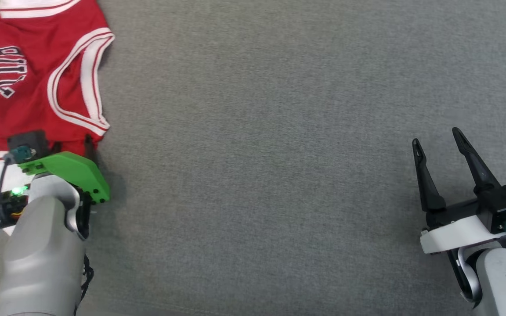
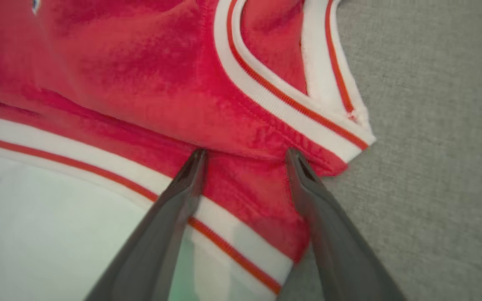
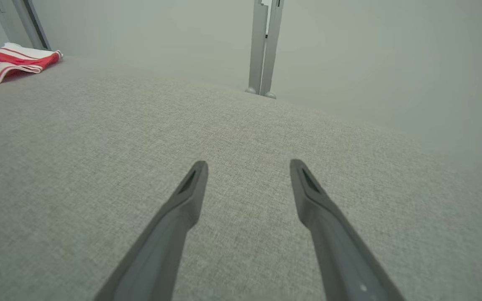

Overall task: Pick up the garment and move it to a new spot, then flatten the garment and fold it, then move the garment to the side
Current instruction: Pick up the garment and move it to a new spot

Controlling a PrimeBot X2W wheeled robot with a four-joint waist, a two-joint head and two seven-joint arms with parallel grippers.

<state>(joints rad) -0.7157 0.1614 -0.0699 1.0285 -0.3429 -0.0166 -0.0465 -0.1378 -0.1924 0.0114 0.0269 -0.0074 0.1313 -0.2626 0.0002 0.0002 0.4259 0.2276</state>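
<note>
- Because the jersey [image 1: 37, 109] runs off the top and left edges of the head view, only part of it can be read. There is red cloth, an armhole trimmed in white and red, and lettering that is turned and cut short at the left edge.
- It lies at the far left of the grey worktop [image 1: 257, 175], with one layer folded over another.
- In the left wrist view the left pincer [image 2: 246, 154] stands apart, clamped on nothing, its tips at the edge of the upper red layer. Whether they slip under that fold or merely meet it cannot be told.
- Below the fold a white band with a red stripe passes under the fingers. A white panel runs out of frame at the lower left.
- In the head view a green bracket [image 1: 68, 169] and the pale forearm [image 1: 37, 263] cover the jersey's near edge and most of the left fingers. One dark tip pokes out beside the bracket.
- The right pincer [image 1: 436, 137] is at the lower right, well apart from the jersey. Its fingers are apart over bare worktop and hold nothing, and its arm is cut off by the frame.
- In the right wrist view the jersey is a small red-and-white strip at the upper left, clipped by the edge. A grey post [image 3: 262, 50] stands beyond the worktop's far edge, its top out of frame.
</note>
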